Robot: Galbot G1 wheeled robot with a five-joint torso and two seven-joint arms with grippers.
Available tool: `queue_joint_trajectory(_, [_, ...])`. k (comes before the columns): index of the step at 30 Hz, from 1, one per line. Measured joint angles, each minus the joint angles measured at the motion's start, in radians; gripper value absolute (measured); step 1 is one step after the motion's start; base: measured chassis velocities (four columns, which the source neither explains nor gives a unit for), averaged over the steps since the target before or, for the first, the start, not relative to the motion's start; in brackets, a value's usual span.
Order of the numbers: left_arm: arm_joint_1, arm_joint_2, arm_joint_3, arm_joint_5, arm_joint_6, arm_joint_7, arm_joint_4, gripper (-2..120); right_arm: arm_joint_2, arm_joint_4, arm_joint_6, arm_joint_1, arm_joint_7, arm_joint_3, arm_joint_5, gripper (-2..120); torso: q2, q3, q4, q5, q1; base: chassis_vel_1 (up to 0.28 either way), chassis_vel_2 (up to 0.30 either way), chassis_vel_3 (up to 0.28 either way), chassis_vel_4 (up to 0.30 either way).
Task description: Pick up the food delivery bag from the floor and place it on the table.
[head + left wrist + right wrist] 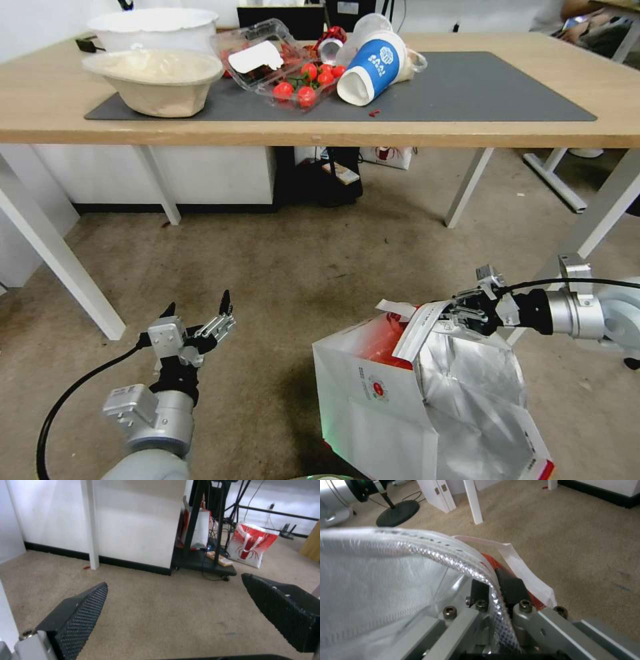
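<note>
right gripper (pixel 460 312) clamped on food delivery bag (pixel 427 400) rim between its fingers; thin foil-lined paper, likely tears; left gripper (pixel 200 320) fingers apart, idle.

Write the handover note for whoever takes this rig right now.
Right gripper: shut on the top edge of the boxy white paper food delivery bag with red edges and foil lining.
Left gripper: open, holding nothing, low over the brownish-grey carpet floor.
Whether the bag is off the floor cannot be told.
Done: bag gripped.
Left: raise it and set it on the light-wood table.
</note>
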Motion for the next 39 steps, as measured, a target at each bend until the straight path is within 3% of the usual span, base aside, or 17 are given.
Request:
queue_joint_trajectory(9, [0.006,-0.005,0.003,-0.012,0.009,0.0,-0.014,100,0.001,0.001,0.009,-0.008,0.0,0.009,-0.004,0,0.008,0.004,0.0,0.0,0.001,0.0,0.0,0.0,0.0])
queue_joint_trajectory(39, [0.011,-0.003,-0.004,-0.03,0.019,-0.003,-0.024,100,-0.001,0.008,0.014,-0.008,-0.021,0.01,-0.008,0,0.135,0.119,0.0,0.0,0.015,0.0,0.0,0.0,0.0])
